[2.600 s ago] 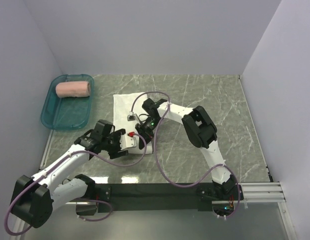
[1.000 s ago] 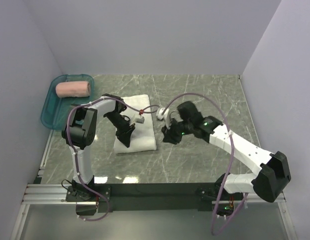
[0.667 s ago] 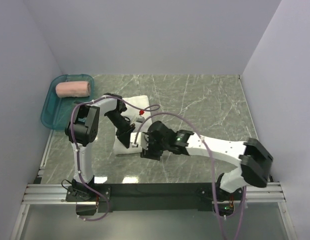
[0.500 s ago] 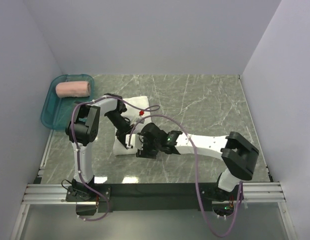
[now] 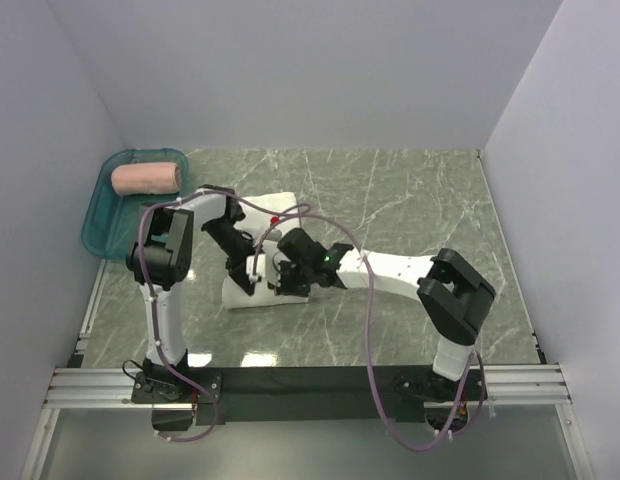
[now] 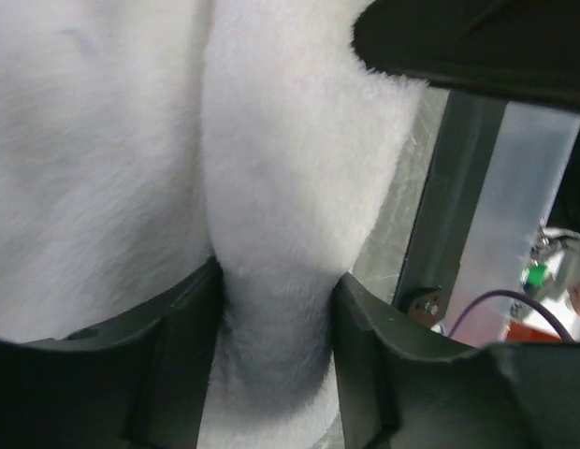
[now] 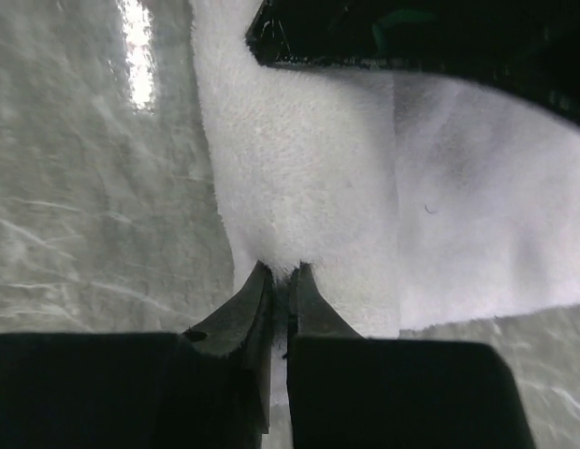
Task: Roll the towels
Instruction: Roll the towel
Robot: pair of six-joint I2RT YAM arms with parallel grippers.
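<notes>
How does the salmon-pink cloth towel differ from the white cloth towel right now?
The salmon-pink cloth towel is a finished roll; the white cloth towel is not yet rolled. The pink one lies in the teal plastic tray; the white one on the marble table. No gripper holds the pink one; the right gripper pinches a fold of the white one, the left gripper is half open around another. Both are soft cloth.

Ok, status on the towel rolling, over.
Left pincer half open around a bunched fold of the white towel, right pincer shut on its edge. That towel not rolled yet. Rolled pink towel in teal tray, out of the way.
</notes>
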